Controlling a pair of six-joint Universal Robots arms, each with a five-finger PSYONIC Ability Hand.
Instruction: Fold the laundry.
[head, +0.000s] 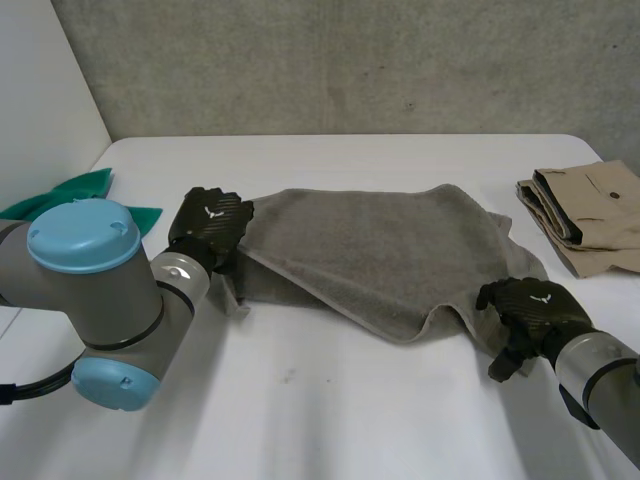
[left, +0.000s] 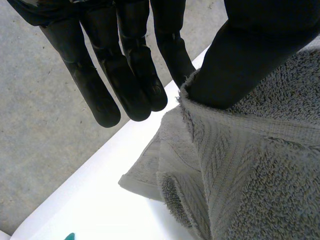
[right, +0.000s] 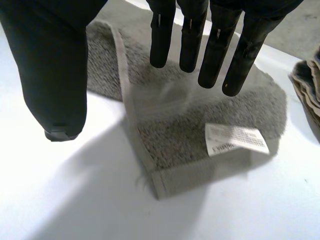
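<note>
A grey towel (head: 370, 250) lies loosely doubled over in the middle of the white table (head: 330, 400). My left hand (head: 210, 225) is at the towel's left corner and holds it raised. In the left wrist view the thumb presses the towel's (left: 250, 175) hem against a finger while the other fingers (left: 125, 75) stay straight. My right hand (head: 530, 310) hovers just off the towel's near right corner. Its fingers (right: 190, 35) are straight and spread from the thumb, holding nothing. Under its palm lies the towel's corner (right: 175, 130) with a white label (right: 235, 139).
A folded beige garment (head: 590, 215) lies at the table's right edge, beside my right hand. A green cloth (head: 75, 195) lies at the far left, behind my left arm. A grey wall rises behind the table.
</note>
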